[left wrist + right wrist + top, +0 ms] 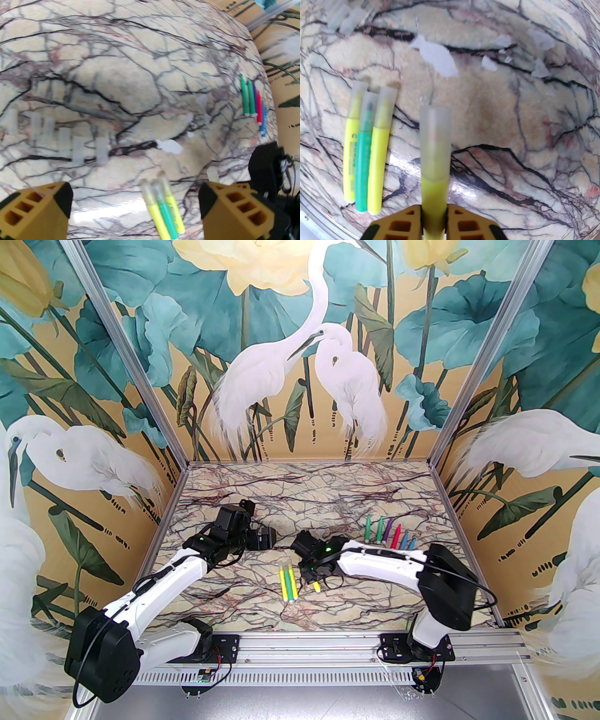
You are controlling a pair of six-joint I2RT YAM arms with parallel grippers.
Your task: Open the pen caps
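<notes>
A slim yellow plastic marker (pixel 434 194), its translucent whitish cap (pixel 435 138) on, is pinched by the right gripper (pixel 434 211) over the veined marble table (pixel 511 121), while the left gripper (pixel 134 196) is held spread wide near 3 capped markers (pixel 363 150).

- Left arm (pixel 159 582) and right arm (pixel 379 563): glossy white shells on the long links, boxy black housings at the joints
- A thin black cable (pixel 485 589) runs outside each arm
- A small green light (pixel 328 549) glows near each wrist
- Black base plates (pixel 225 644) dotted with screws, with red and black wires beneath
- Left gripper (pixel 134 189) and right gripper (pixel 434 208): mustard-yellow fingers (pixel 30 211) with rectangular hollow cells and black edges
</notes>
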